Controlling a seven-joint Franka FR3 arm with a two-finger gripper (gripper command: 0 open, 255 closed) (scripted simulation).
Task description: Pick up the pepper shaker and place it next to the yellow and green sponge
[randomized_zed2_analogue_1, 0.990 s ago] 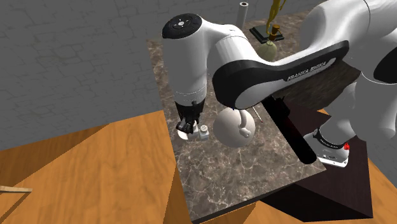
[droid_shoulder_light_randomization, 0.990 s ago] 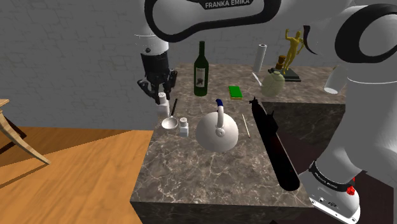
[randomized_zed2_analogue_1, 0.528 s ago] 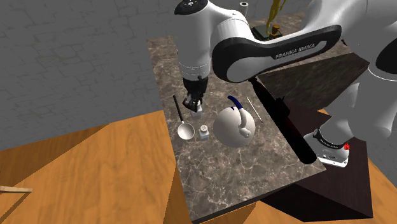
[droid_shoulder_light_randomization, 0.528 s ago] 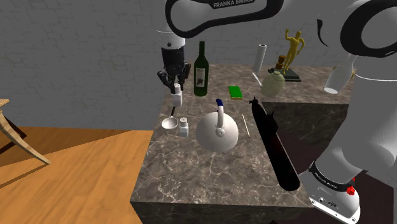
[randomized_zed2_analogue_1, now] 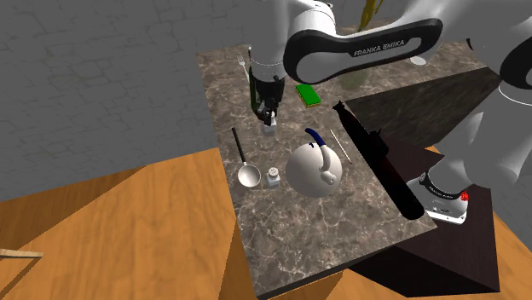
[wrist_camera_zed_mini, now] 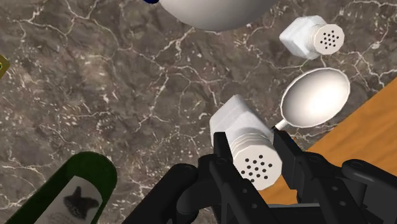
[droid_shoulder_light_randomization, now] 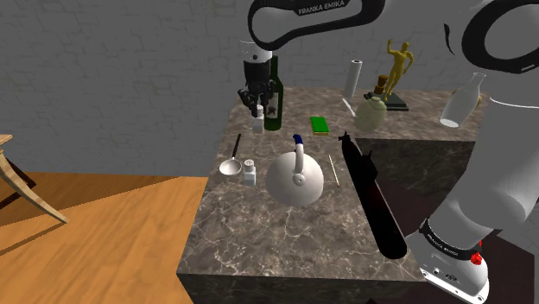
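Black gripper (wrist_camera_zed_mini: 253,145) squeezes the white pepper shaker (wrist_camera_zed_mini: 240,124) tight between its two fingers, close to the end with the little holes. The pepper shaker hangs under the gripper and looks lifted off the table.

A green bottle (droid_shoulder_light_randomization: 274,93) stands just beside the gripper. The yellow and green sponge (droid_shoulder_light_randomization: 320,125) lies on the far side of that bottle from the gripper. If the arm goes straight across, the fingers or the pepper shaker could bump the bottle and knock it over. The pepper shaker could also slip, because it is held only near its top end. Going over or around the bottle looks safer.

Below the gripper is a dark stone table (droid_shoulder_light_randomization: 259,233) with pale lines in it. A second shaker (droid_shoulder_light_randomization: 250,171), a ladle (droid_shoulder_light_randomization: 231,164) and a round white kettle (droid_shoulder_light_randomization: 294,177) sit near the gripper but apart from it. Past the table there is a wooden floor (droid_shoulder_light_randomization: 95,224) and a grey wall (droid_shoulder_light_randomization: 104,69).
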